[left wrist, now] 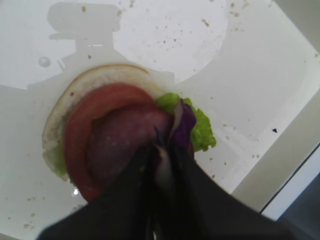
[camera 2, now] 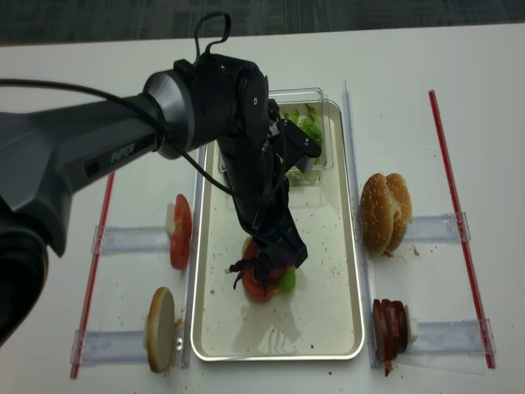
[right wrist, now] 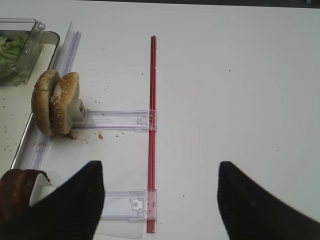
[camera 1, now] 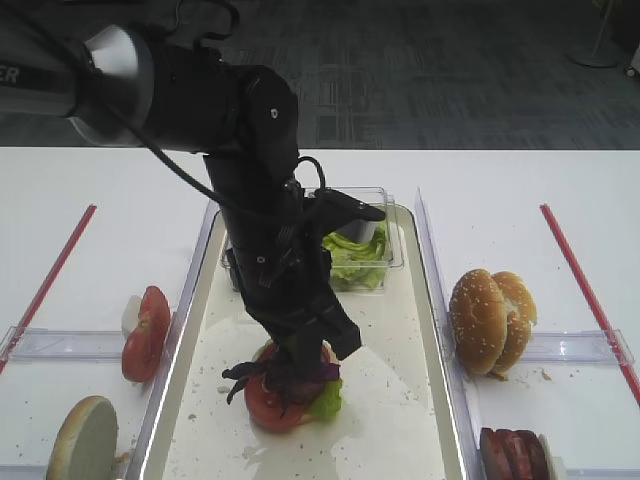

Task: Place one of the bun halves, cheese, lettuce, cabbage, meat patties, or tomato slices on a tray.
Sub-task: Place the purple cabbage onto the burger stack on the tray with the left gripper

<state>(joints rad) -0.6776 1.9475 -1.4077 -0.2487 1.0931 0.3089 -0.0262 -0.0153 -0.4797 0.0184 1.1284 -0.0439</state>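
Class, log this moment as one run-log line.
left claw: shut on cabbage | over stack on tray | right claw: open, idle

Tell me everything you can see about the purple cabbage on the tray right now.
The cabbage is a loose clump of dark purple, curly shreds, leafy and limp-looking. It sits on top of the stack in the tray, over a meat patty, a tomato slice, lettuce and a bun half. The left hand is shut on it, pinching a shred between its fingertips. Strands stick out toward the tray's left side.
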